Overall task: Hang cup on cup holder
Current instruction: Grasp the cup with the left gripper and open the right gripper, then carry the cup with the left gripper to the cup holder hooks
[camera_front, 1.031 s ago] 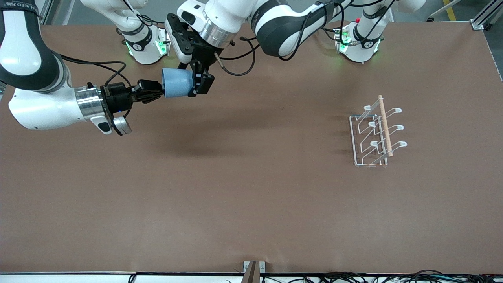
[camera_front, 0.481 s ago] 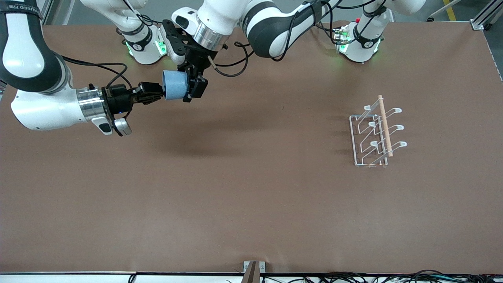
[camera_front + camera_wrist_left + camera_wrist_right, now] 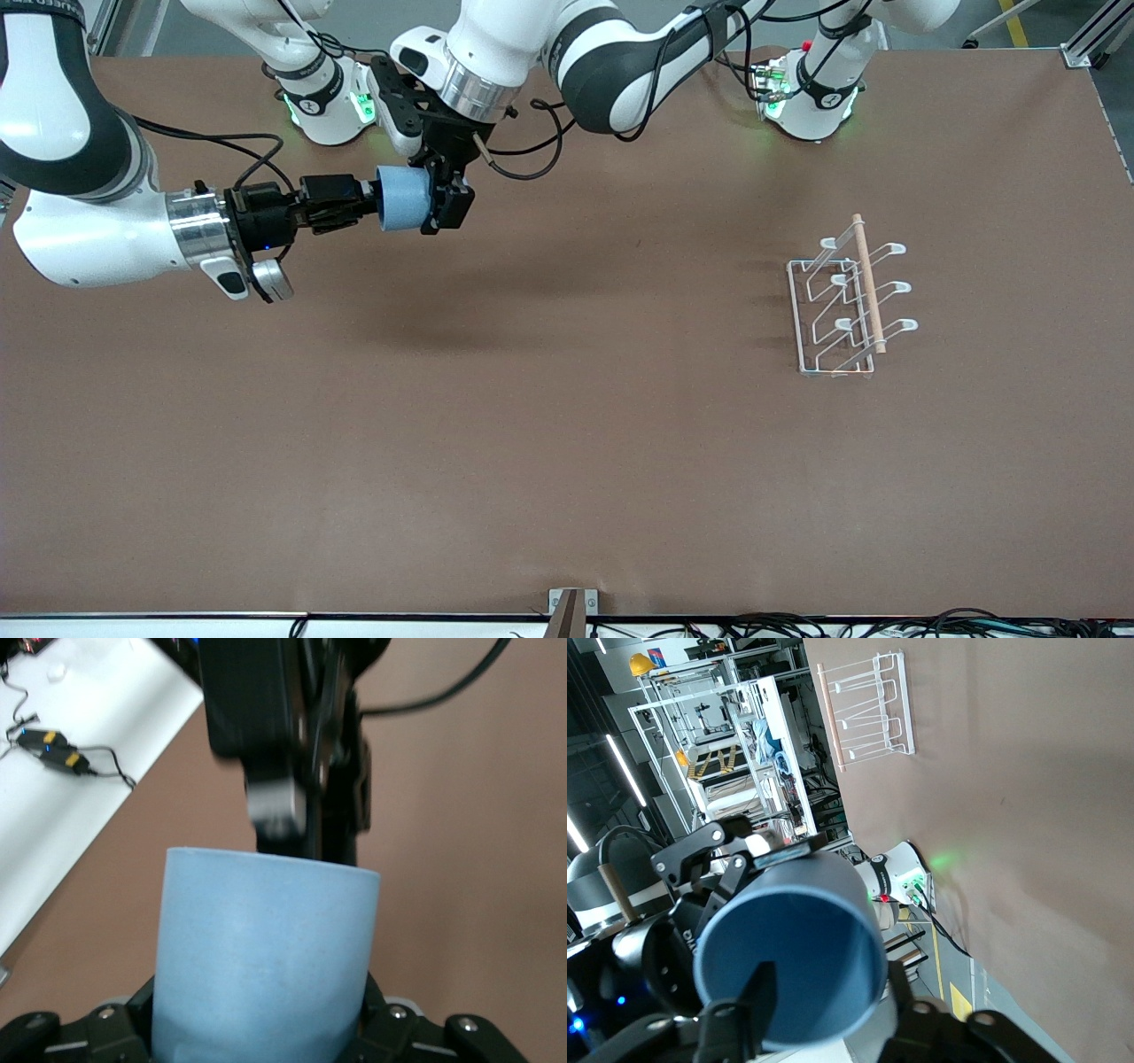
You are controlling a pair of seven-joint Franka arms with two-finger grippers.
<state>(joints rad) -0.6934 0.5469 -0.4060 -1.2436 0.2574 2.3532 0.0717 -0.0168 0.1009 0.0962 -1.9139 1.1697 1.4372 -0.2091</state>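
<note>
Over the table (image 3: pixel 567 461) – one cup (image 3: pixel 403 198) | left gripper (image 3: pixel 443 202) fingers clamped on it, right gripper letting go | one cup holder (image 3: pixel 846 297) – six prongs

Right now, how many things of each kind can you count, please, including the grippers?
Light-blue plastic cup, held in the air by the left gripper: 1
White wire cup holder with wooden rod, on the table toward the left arm's end: 1
Two-finger grippers, the left gripper and the right gripper, both at the cup: 2
Total: 4
</note>
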